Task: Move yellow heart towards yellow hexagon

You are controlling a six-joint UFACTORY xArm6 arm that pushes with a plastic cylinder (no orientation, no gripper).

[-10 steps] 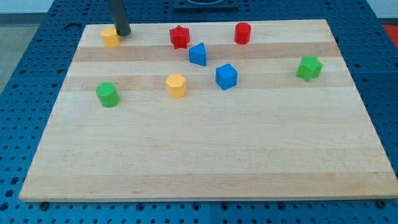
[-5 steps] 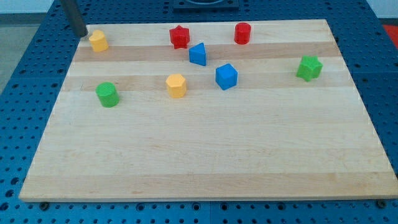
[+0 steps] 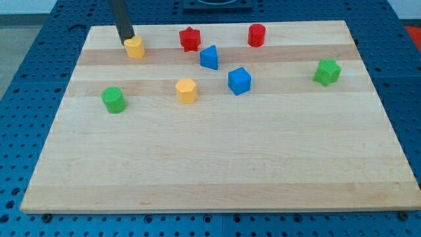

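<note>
One tool tip (image 3: 125,39) touched the yellow heart (image 3: 135,47) at its upper left; the yellow hexagon (image 3: 187,90) lay lower right; no jaws.

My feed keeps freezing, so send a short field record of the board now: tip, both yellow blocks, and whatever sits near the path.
tip: my tip, touching the heart's upper-left side
heart: yellow heart, near the board's top-left
hexagon: yellow hexagon, toward the view's lower right of the heart
gap: heart and hexagon apart
nearby: green cylinder left of the hexagon; blue cube right of it
</note>
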